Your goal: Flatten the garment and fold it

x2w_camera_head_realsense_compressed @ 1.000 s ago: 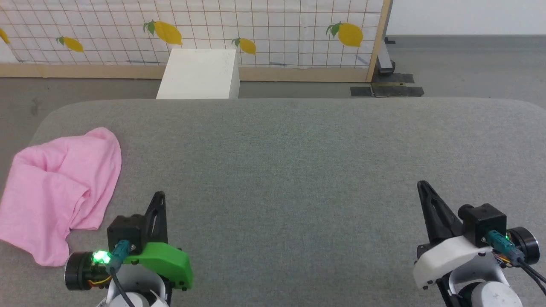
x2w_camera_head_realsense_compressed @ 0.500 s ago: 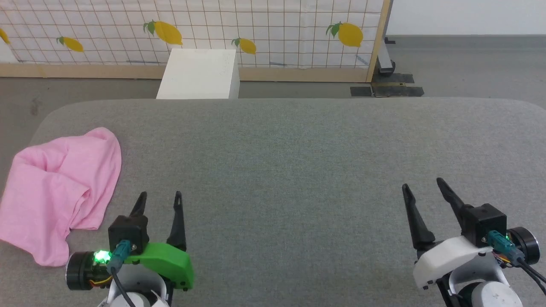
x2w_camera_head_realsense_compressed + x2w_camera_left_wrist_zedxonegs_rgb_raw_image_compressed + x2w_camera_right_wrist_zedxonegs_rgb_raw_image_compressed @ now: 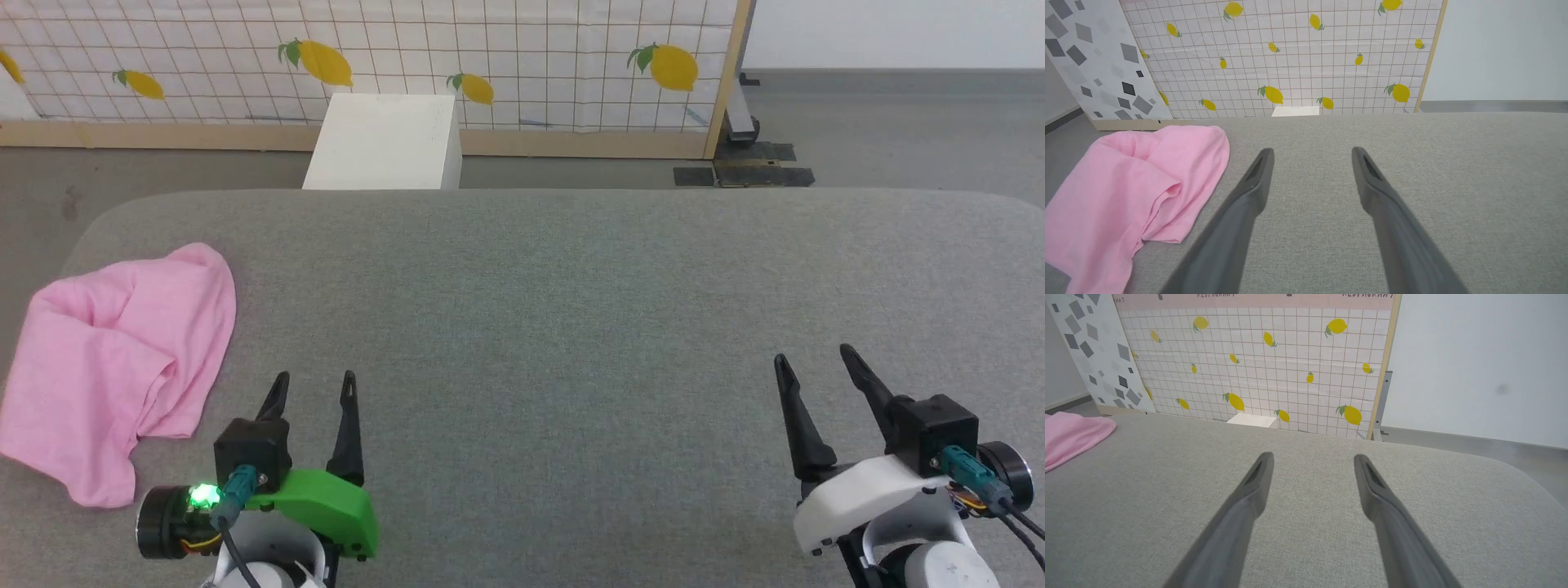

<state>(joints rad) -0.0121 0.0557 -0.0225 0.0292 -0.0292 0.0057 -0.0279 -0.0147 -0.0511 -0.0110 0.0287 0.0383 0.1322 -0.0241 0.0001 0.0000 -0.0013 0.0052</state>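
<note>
Head view: the garment (image 3: pixel 114 367) lies crumpled in a pink heap on the left end of the grey table (image 3: pixel 571 286), its left side reaching the table's edge. The left gripper (image 3: pixel 315 377) is at the near left, its fingers apart with nothing between them. It sits just right of the garment's near part, with a strip of bare table between them. The right gripper (image 3: pixel 813 354) is at the near right, also spread and empty, well apart from the garment. Past the table's far edge a white box (image 3: pixel 384 139) stands on the floor in front of a lemon-print screen (image 3: pixel 531 49).

Left wrist view: the two fingers are spread over bare table. The garment lies to their left, rumpled, its near edge close to the left finger but not touching it.

Right wrist view: the fingers are spread over bare table, and a corner of the garment shows at the far left.
</note>
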